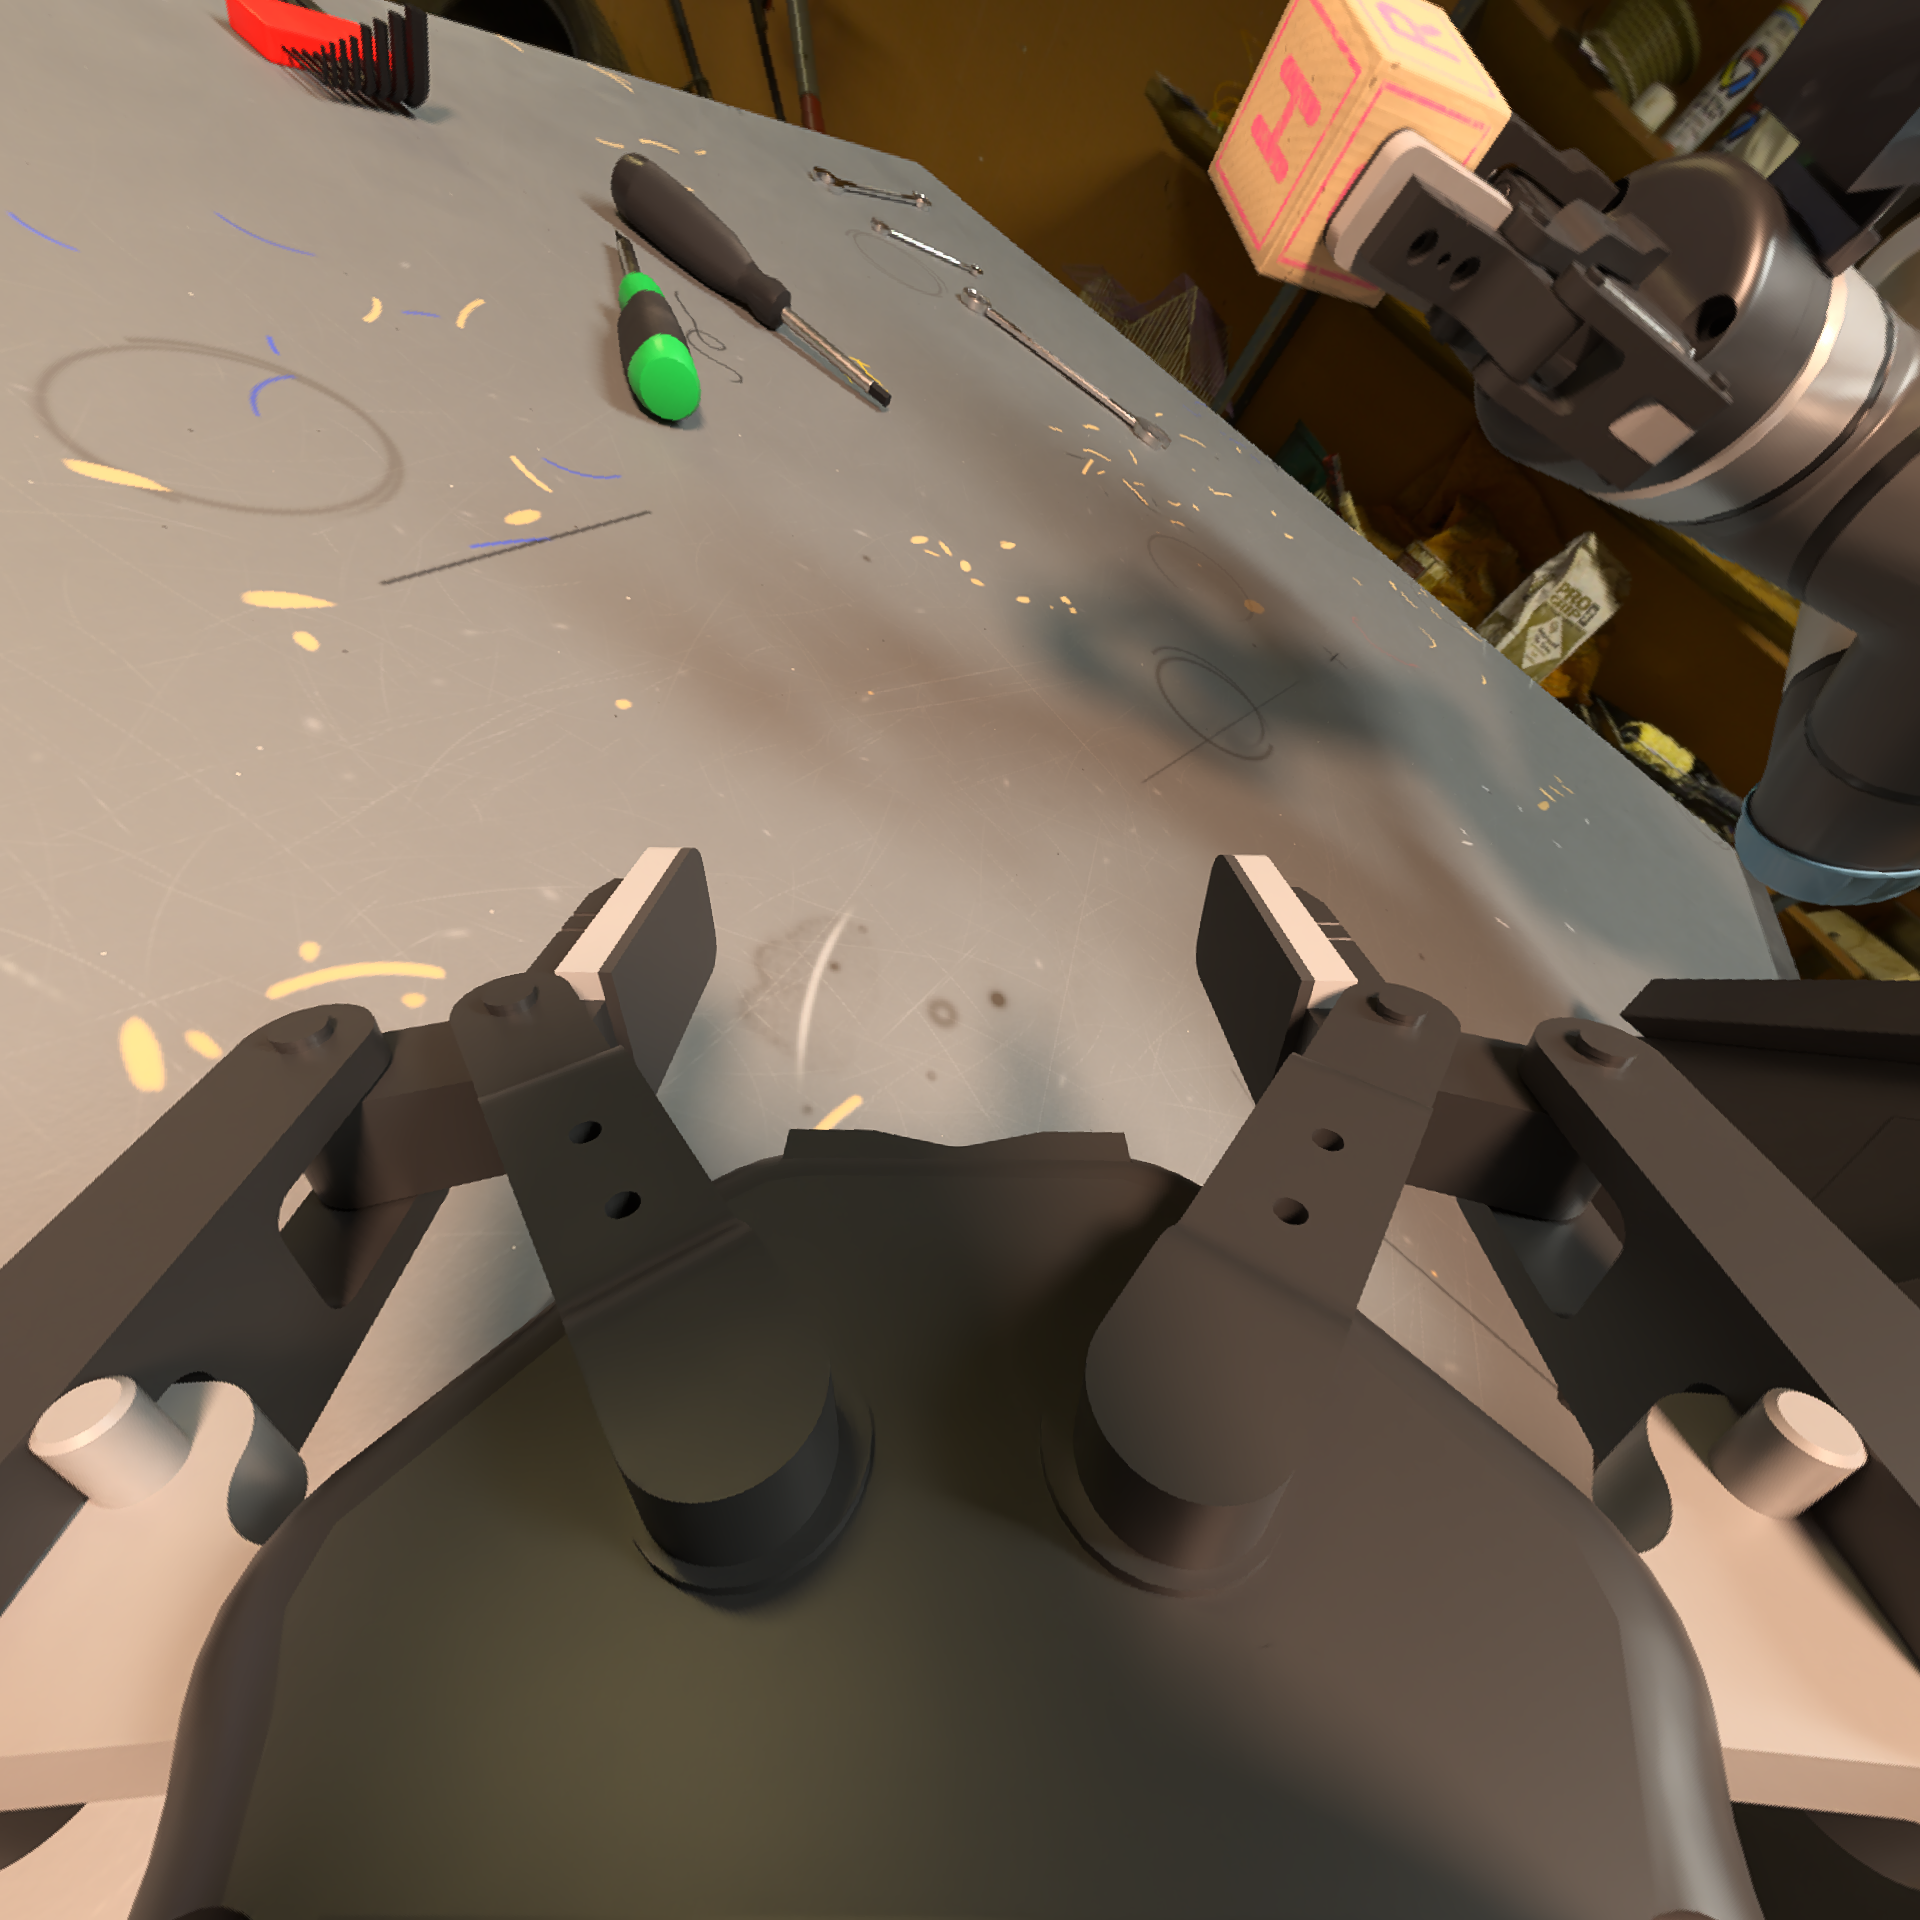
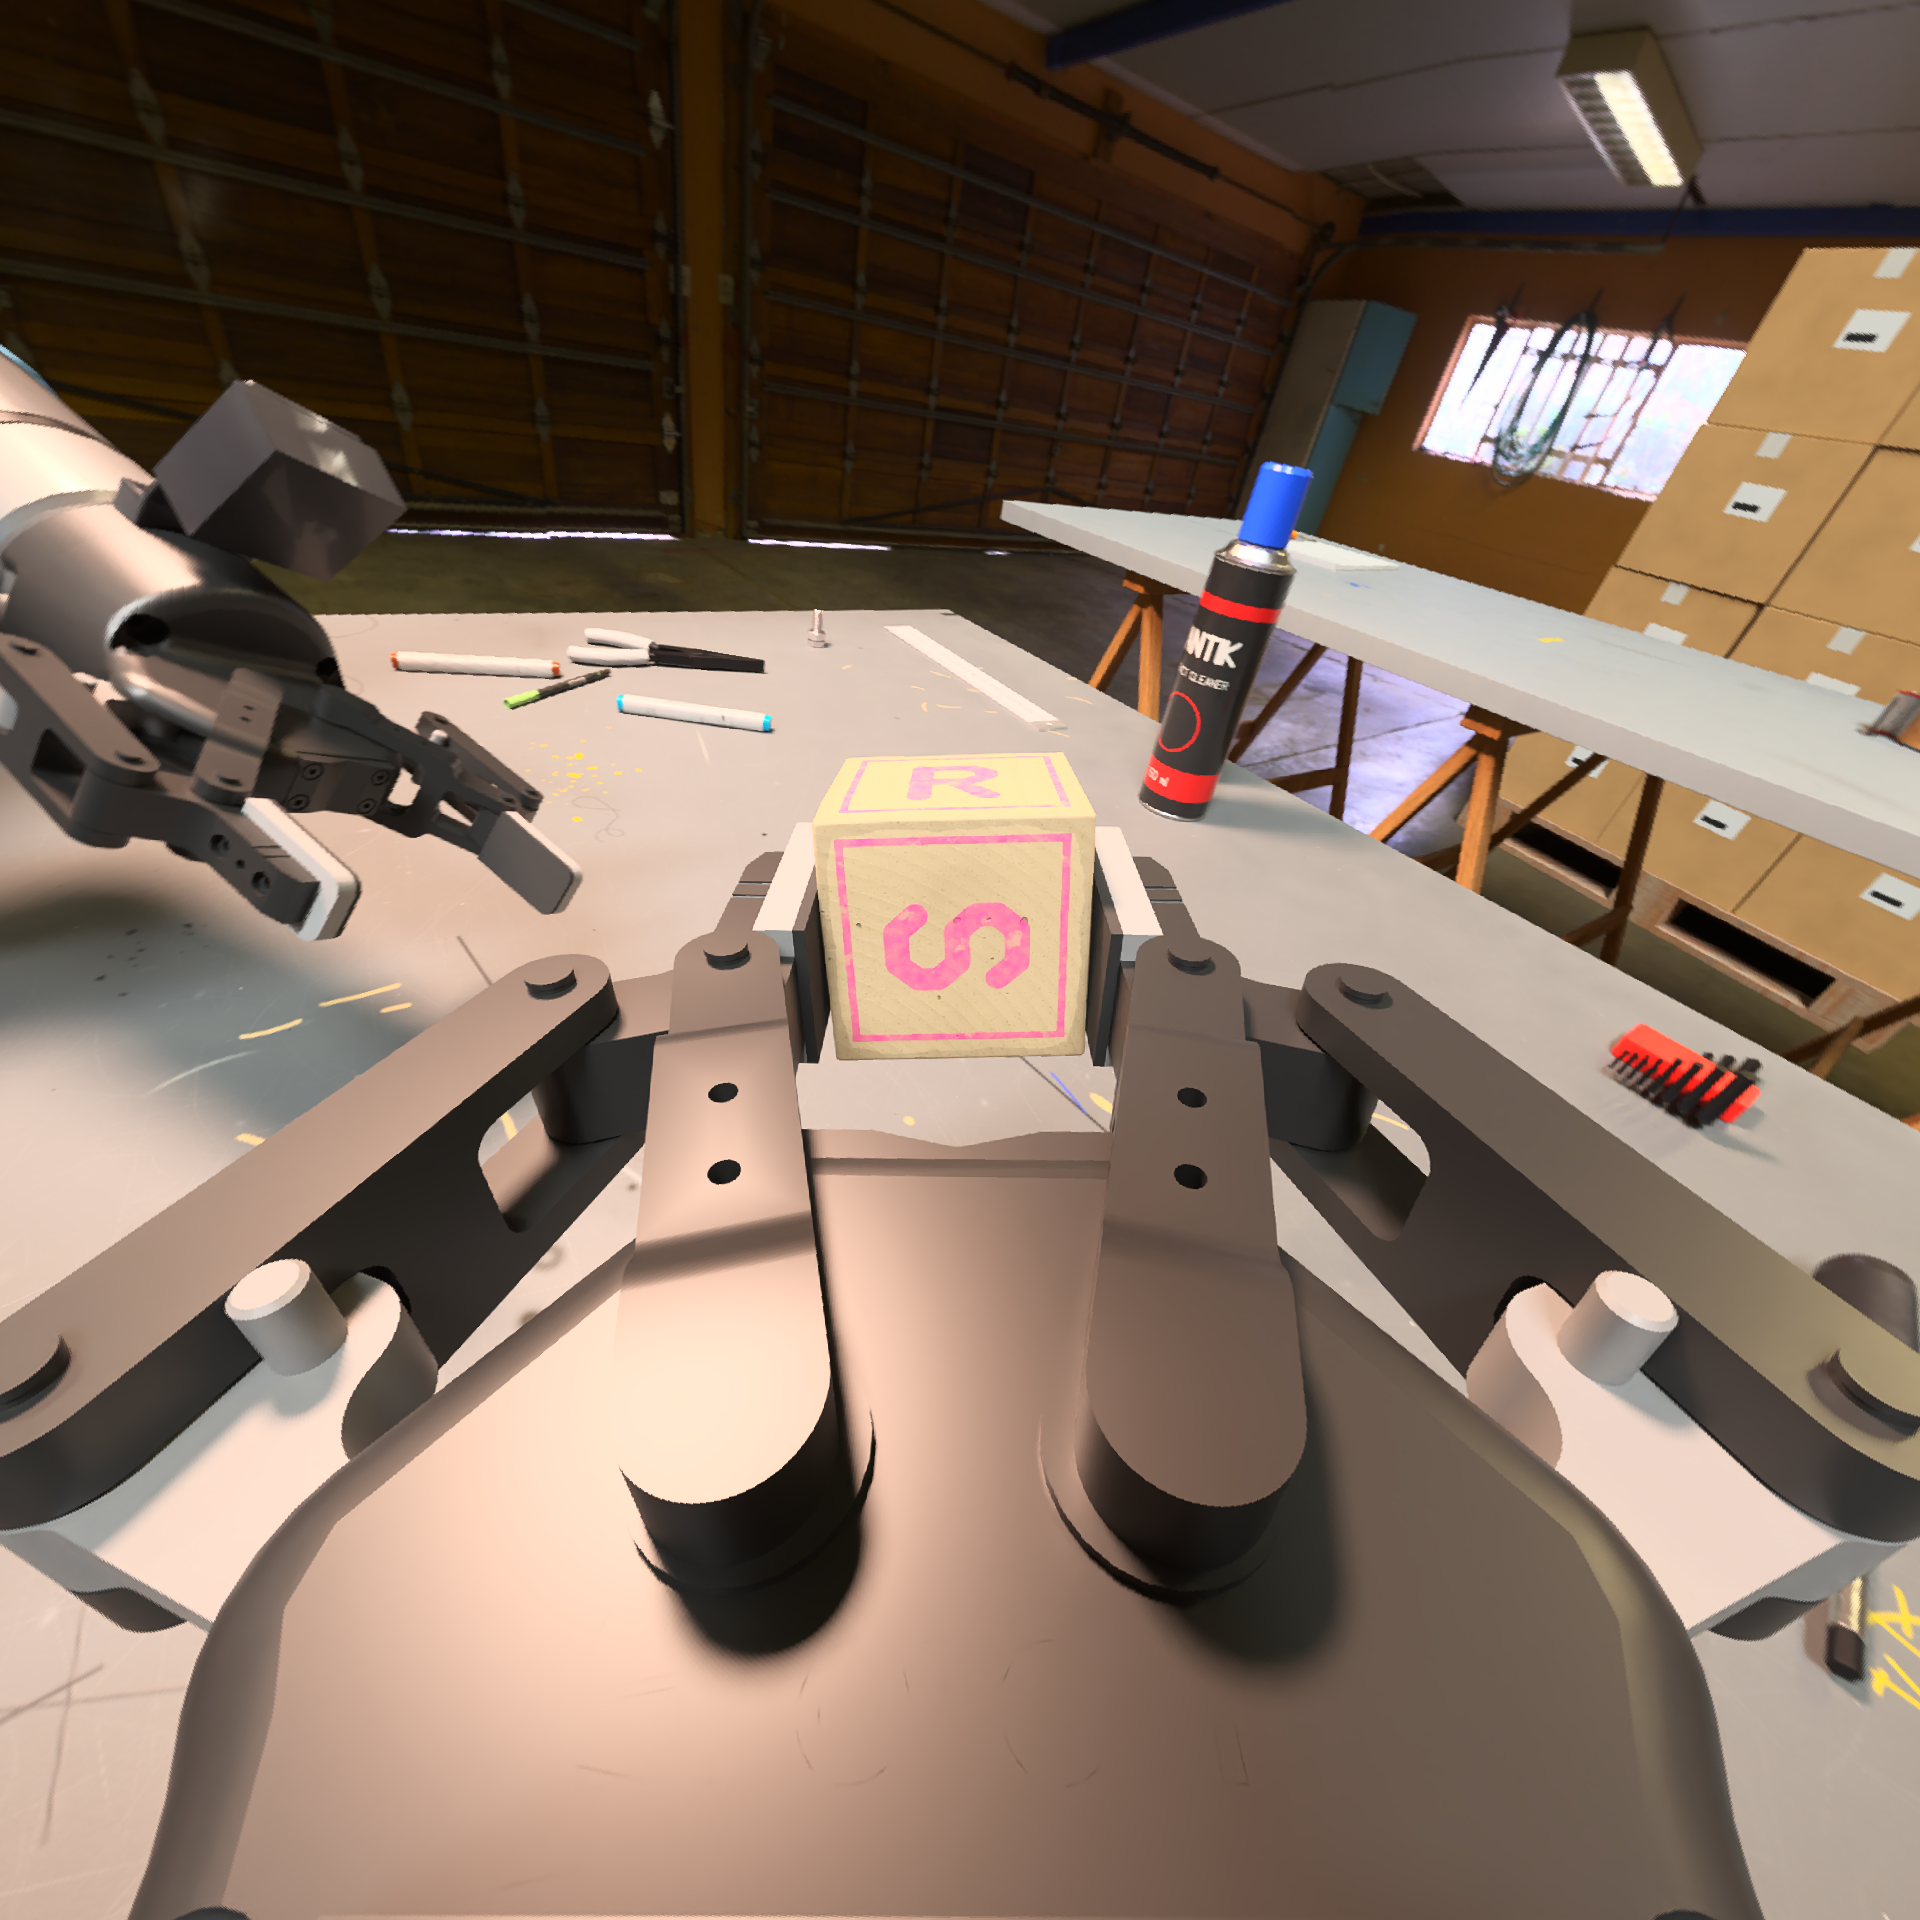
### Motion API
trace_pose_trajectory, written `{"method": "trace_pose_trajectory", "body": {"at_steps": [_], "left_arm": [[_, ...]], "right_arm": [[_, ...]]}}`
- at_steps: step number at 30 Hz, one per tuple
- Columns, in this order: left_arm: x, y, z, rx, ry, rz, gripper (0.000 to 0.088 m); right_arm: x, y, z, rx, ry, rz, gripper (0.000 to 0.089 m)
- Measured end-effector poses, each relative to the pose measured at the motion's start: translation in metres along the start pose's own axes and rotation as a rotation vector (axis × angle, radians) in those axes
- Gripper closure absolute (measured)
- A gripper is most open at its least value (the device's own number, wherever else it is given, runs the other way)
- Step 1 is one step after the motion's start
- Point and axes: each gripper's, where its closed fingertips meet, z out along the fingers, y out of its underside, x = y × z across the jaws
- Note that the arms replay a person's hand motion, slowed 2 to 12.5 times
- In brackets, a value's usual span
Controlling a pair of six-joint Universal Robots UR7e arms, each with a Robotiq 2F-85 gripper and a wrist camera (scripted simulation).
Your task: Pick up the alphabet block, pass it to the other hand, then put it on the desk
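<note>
Between our right gripper's (image 2: pixel 951 914) fingers, raised off the desk (image 2: pixel 727 790), sits the alphabet block (image 2: pixel 954 925), clamped; beside it our left gripper (image 1: pixel 956 935) hovers, jaws spread, empty.

alphabet block (image 2: pixel 954 920): side faces hidden by pads
hex key set (image 1: pixel 332 42): cut off by top edge
small part (image 2: pixel 1844 1642): partly hidden, unidentifiable

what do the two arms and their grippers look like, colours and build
Both grippers, left and right, are dark grey metal linkages with bolt heads, paired holes in each finger, and pale grey cylindrical pins at the base. The fingertips carry whitish flat pads. The right arm is dark grey with a silver wrist ring and a light blue joint band. No cables show.
</note>
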Motion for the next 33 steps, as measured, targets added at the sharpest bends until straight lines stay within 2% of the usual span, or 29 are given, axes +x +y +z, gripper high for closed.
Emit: {"method": "trace_pose_trajectory", "body": {"at_steps": [17,33], "left_arm": [[0.005,0.0,-0.002,-0.011,-0.01,0.058,0.0084],[0.005,0.002,0.001,-0.034,-0.059,0.148,0.0106]], "right_arm": [[0.059,-0.017,-0.036,-0.08,0.215,0.093,0.0504],[0.118,-0.011,-0.085,-0.253,0.459,0.197,0.0504]]}}
